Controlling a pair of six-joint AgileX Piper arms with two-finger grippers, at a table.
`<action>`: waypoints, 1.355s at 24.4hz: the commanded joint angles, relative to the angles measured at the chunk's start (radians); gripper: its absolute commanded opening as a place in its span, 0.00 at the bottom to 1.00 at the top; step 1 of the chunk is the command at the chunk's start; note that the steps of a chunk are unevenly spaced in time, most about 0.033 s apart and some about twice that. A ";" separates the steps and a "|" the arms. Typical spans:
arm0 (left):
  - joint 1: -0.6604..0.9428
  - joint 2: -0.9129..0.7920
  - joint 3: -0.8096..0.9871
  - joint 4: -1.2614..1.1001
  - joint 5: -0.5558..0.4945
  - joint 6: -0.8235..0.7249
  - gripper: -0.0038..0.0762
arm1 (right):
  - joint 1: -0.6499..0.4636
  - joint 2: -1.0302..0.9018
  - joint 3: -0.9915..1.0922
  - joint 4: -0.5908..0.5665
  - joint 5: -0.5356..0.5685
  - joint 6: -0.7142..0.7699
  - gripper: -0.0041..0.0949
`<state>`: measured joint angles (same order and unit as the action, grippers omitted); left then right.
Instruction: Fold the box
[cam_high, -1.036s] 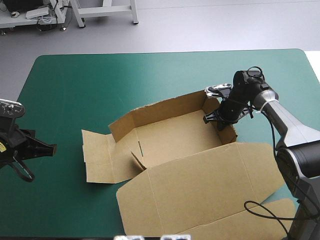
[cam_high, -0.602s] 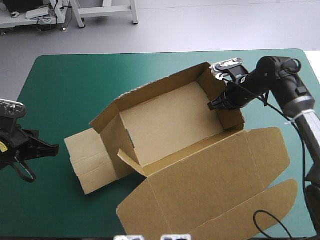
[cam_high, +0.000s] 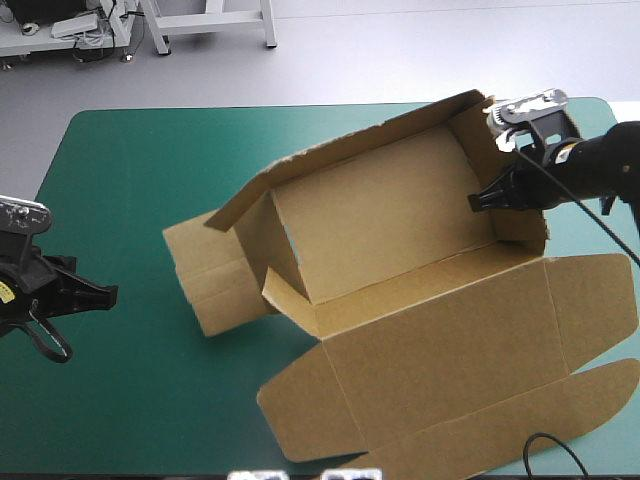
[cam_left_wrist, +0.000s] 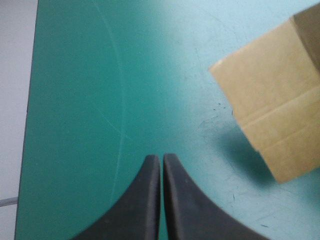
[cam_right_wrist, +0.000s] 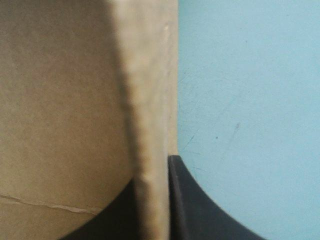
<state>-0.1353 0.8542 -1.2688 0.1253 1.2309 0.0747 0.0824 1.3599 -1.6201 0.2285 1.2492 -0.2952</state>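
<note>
The brown box (cam_high: 385, 215) is a half-raised tray, tipped up off the teal-green table, with its long lid (cam_high: 450, 370) spread toward the front right. My right gripper (cam_high: 488, 200) is shut on the box's right end wall near the far right corner. In the right wrist view that wall (cam_right_wrist: 150, 100) stands edge-on between the black fingers (cam_right_wrist: 192, 205). At the table's left edge my left gripper (cam_high: 100, 295) is shut and holds nothing. The left wrist view shows its own gripper (cam_left_wrist: 161, 160) over bare cover, with the box's left end flap (cam_left_wrist: 272, 115) ahead and to one side.
Bare teal-green cover (cam_high: 130, 180) stretches between the left gripper and the box's left flap (cam_high: 210, 275). The lid reaches to the table's front and right edges. The far edge of the table lies just beyond the box's back wall.
My right gripper has risen with the end wall, raising the box by its right end and tipping it higher. The left arm has stayed put.
</note>
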 joint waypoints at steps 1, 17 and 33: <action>0.000 0.003 -0.023 0.045 -0.085 -0.008 0.06 | -0.114 -0.041 -0.031 0.152 0.000 -0.045 0.02; 0.331 0.176 0.170 -0.565 -0.331 0.482 0.07 | -0.248 -0.043 -0.029 0.329 0.000 -0.145 0.02; 0.840 0.289 0.406 -1.383 -0.088 1.098 0.07 | -0.248 -0.043 -0.029 0.434 0.000 -0.157 0.02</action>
<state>0.7018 1.1572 -0.8814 -1.1559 1.1974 1.1473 -0.1594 1.3515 -1.6201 0.5708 1.2482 -0.4516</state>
